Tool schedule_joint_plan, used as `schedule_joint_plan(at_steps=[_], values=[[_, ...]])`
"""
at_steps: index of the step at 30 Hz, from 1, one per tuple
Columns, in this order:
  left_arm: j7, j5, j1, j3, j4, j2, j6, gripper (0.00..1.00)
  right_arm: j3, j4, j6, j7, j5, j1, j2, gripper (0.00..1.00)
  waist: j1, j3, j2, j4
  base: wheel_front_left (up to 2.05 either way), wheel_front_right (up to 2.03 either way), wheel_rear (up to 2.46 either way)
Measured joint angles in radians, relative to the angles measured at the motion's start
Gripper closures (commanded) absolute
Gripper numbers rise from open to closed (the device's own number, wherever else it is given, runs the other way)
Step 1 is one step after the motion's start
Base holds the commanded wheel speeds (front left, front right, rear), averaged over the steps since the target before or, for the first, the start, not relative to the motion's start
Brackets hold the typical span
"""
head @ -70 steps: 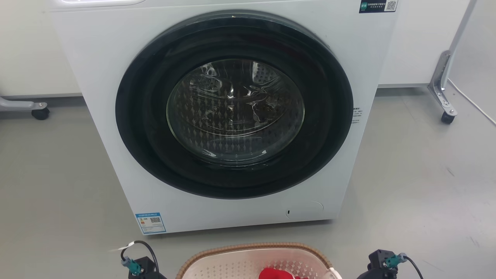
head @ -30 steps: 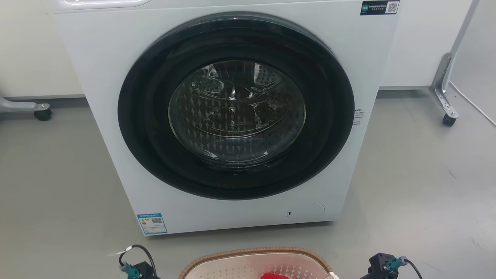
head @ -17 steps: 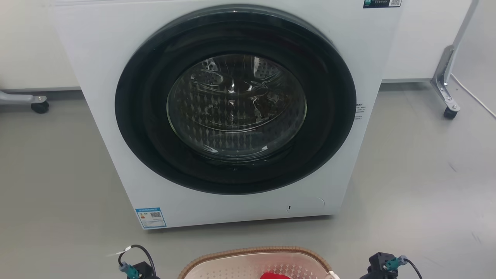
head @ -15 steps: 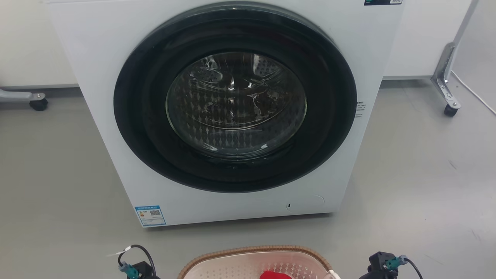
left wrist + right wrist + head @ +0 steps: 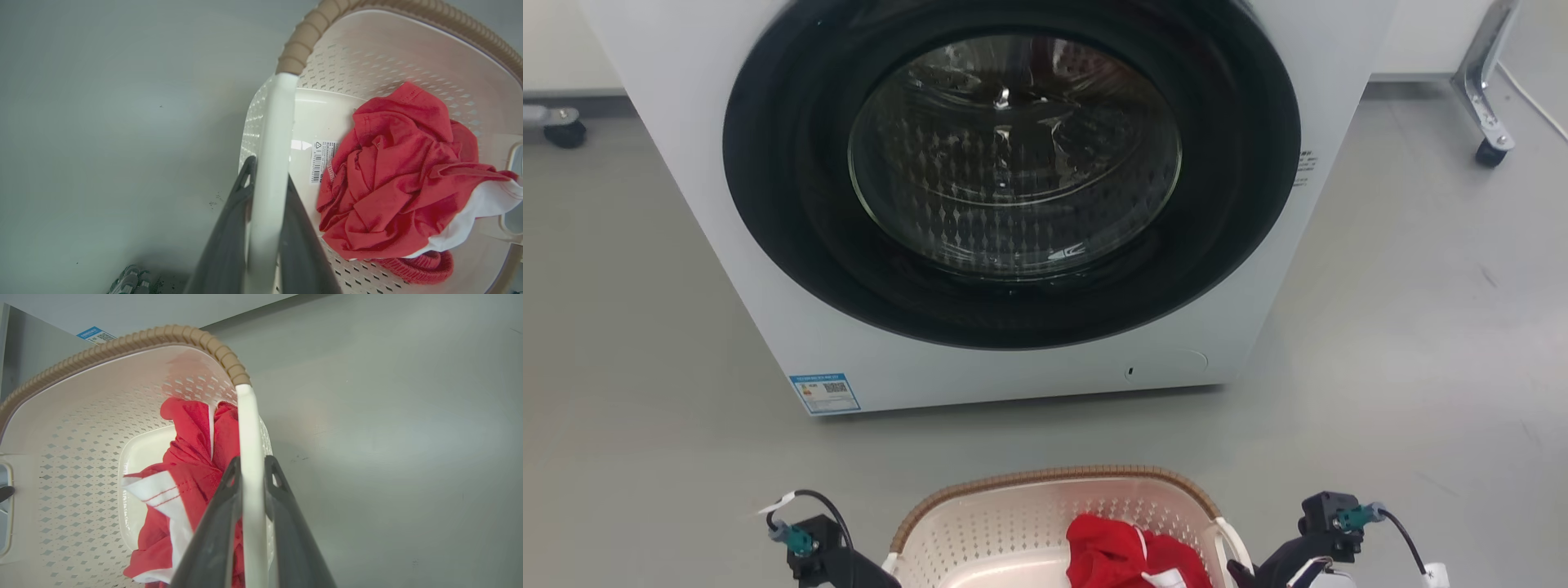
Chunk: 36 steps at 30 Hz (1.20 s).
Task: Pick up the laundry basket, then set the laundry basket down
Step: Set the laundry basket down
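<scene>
The laundry basket (image 5: 980, 531), cream-white and perforated with a brown woven-look rim, sits at the bottom centre of the head view, just in front of the washing machine. A crumpled red and white garment (image 5: 1131, 555) lies inside it. My left gripper (image 5: 269, 171) is shut on the basket's white side handle (image 5: 280, 114). My right gripper (image 5: 252, 461) is shut on the opposite white handle (image 5: 247, 416). A barcode sticker (image 5: 320, 161) shows on the basket's bottom. I cannot tell whether the basket touches the floor.
A white washing machine (image 5: 1013, 384) with a shut round glass door (image 5: 1013, 155) stands straight ahead of the basket. Caster feet stand at the far left (image 5: 560, 131) and far right (image 5: 1490, 151). Grey floor (image 5: 1421, 327) stretches on both sides.
The head camera has tipped down and moved in: the washing machine sits higher and larger. More of the basket and the red garment shows. Both arms stay at the basket's sides.
</scene>
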<state>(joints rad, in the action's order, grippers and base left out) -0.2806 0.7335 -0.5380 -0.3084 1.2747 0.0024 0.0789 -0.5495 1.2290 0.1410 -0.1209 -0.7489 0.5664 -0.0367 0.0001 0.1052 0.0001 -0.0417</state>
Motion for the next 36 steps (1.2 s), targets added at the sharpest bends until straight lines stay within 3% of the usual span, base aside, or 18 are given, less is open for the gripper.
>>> schedule_joint_plan(at_steps=[36], values=[[0.209, -0.041, -0.309, 0.002, -0.091, 0.031, -0.026, 1.0, -0.019, -0.053, -0.016, 0.177, 0.063, 0.329, -0.031, 1.0, 0.0001, 0.507, 0.0001, 0.002, 0.0, 0.0, 0.0]])
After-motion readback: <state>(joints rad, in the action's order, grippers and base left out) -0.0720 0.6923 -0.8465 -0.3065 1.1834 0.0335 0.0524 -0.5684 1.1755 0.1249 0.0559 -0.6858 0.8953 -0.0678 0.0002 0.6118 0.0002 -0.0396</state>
